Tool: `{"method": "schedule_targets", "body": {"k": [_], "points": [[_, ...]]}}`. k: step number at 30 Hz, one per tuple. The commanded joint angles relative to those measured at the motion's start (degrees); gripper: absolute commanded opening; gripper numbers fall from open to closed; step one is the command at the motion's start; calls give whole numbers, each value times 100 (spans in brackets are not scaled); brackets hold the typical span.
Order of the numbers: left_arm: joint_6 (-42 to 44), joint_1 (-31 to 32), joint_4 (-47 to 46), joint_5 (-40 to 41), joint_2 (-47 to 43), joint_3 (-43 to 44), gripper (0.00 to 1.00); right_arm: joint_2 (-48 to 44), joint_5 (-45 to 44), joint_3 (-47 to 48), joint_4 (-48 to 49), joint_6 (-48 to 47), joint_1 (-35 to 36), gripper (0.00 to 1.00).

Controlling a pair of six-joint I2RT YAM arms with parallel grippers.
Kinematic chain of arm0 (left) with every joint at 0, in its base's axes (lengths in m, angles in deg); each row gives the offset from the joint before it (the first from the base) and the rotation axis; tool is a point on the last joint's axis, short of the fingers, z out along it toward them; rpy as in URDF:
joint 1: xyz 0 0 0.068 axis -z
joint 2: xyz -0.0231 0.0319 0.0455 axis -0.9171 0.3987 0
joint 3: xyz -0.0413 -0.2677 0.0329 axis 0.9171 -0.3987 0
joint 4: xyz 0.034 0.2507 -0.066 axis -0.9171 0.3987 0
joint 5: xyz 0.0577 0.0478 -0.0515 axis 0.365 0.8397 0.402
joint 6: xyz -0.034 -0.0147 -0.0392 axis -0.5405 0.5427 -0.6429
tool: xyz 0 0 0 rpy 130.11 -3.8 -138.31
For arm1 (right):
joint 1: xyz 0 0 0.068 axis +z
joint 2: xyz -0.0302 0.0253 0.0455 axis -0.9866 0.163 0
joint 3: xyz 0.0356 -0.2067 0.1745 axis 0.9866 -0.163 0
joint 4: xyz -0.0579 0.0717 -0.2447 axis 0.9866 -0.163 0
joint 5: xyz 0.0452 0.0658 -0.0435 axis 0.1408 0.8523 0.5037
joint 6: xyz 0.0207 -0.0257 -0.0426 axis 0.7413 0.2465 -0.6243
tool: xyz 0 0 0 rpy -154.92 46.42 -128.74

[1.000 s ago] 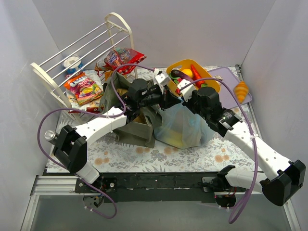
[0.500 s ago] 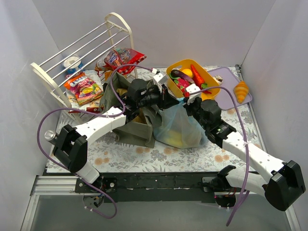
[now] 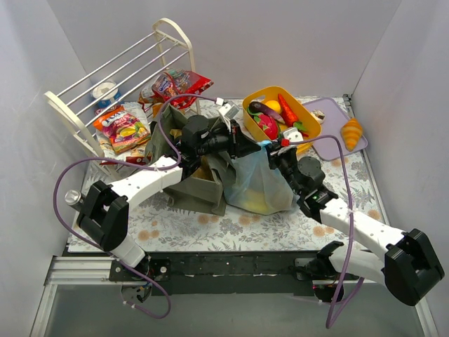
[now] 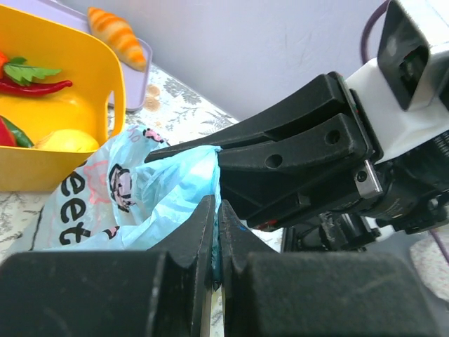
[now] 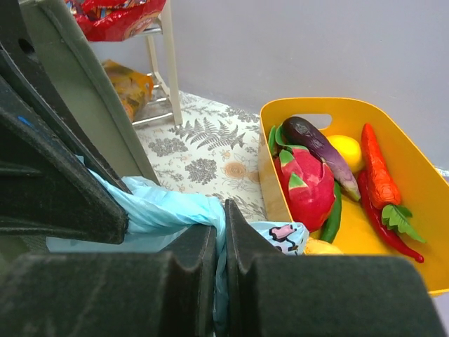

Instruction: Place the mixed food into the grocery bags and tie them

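Status | we read left gripper point(image 4: 215, 232) clamped on light-blue bag point(image 3: 263, 186) | right gripper point(image 5: 219, 239) clamped on same bag | green tote point(image 3: 196, 194) touching bag.

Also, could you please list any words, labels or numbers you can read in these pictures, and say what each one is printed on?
"eet": black letters on the light-blue bag, in the left wrist view; the start of the word is lost in the folds.
Snack packet: colourful print, too small to read.
Red packets: print too small and blurred to read.
Nothing else is legible.
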Motion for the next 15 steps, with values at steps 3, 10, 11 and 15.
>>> {"method": "schedule_targets", "body": {"k": [3, 10, 11, 15], "points": [[-937, 2, -766, -1159, -116, -232, 0, 53, -1702, -421, 1560, 594, 73, 4], [-1482, 2, -1390, -1211, 7, -504, 0, 431, -1720, -421, 2298, 717, 328, 3], [-1587, 2, -1626, -1229, 24, -557, 0, 458, -1755, -447, 2394, 735, 337, 3], [-1930, 2, -2023, -1212, 42, -724, 0, 580, -1861, -684, 2922, 867, 372, 3]]}}
